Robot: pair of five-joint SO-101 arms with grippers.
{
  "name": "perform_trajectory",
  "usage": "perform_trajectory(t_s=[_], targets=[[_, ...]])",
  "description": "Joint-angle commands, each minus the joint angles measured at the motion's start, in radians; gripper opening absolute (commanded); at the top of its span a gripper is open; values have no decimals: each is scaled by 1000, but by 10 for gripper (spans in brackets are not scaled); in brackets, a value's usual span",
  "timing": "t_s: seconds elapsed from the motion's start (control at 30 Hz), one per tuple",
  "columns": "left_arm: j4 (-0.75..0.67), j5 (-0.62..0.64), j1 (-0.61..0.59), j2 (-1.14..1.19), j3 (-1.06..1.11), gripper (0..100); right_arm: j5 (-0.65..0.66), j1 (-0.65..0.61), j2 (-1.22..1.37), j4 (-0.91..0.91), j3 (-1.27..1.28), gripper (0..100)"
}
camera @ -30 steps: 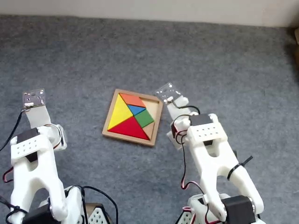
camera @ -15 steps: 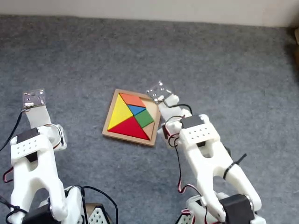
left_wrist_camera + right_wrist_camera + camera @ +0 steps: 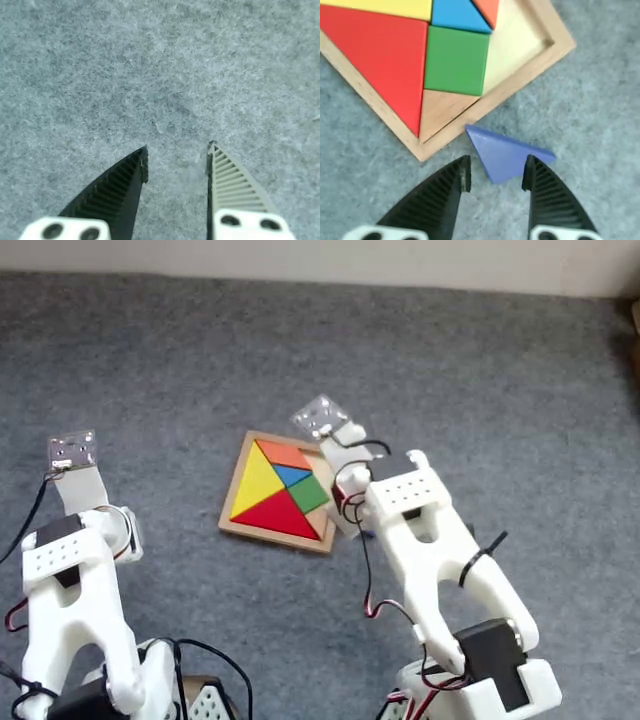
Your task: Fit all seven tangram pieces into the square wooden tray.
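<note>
The square wooden tray (image 3: pixel 233 524) lies mid-table and holds a yellow triangle (image 3: pixel 256 480), a red triangle (image 3: pixel 278 512), an orange piece (image 3: pixel 285 454), a blue triangle (image 3: pixel 292 475) and a green square (image 3: pixel 309 493). In the right wrist view a tan triangle (image 3: pixel 442 107) fills the tray corner beside the green square (image 3: pixel 455 60), and a pale strip of tray floor (image 3: pixel 512 45) is bare. A blue-violet triangle (image 3: pixel 507 155) lies on the carpet just outside the tray edge. My right gripper (image 3: pixel 495 172) is open, its fingertips on either side of that triangle's near point. My left gripper (image 3: pixel 176 152) is open over bare carpet.
Grey carpet (image 3: pixel 480 390) covers the whole table. The left arm (image 3: pixel 70 560) stands well left of the tray, the right arm (image 3: pixel 420 530) leans over the tray's right edge. A pale wall strip (image 3: pixel 320 255) runs along the back.
The right arm has swung left, from beside the tray to over its right edge. The left arm and the tray have not moved.
</note>
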Motion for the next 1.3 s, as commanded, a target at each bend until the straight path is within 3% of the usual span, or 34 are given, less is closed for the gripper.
perform_trajectory(t_s=[0.0,0.2,0.43,0.57,0.77,1.07,1.27], targets=[[-14,-6,24,-30,-4,196,-12,21,2,15,-61,177],[-14,-6,24,-30,-4,196,-37,31,5,13,-13,177],[-14,-6,24,-30,-4,196,-397,36,4,18,-8,176],[-14,-6,24,-30,-4,196,-473,90,2,19,-8,172],[-14,-6,24,-30,-4,196,-468,189,5,21,-1,35],[-14,-6,25,-30,-4,196,-348,220,237,16,-12,29],[-14,-6,25,-30,-4,196,-301,168,288,15,-88,27]])
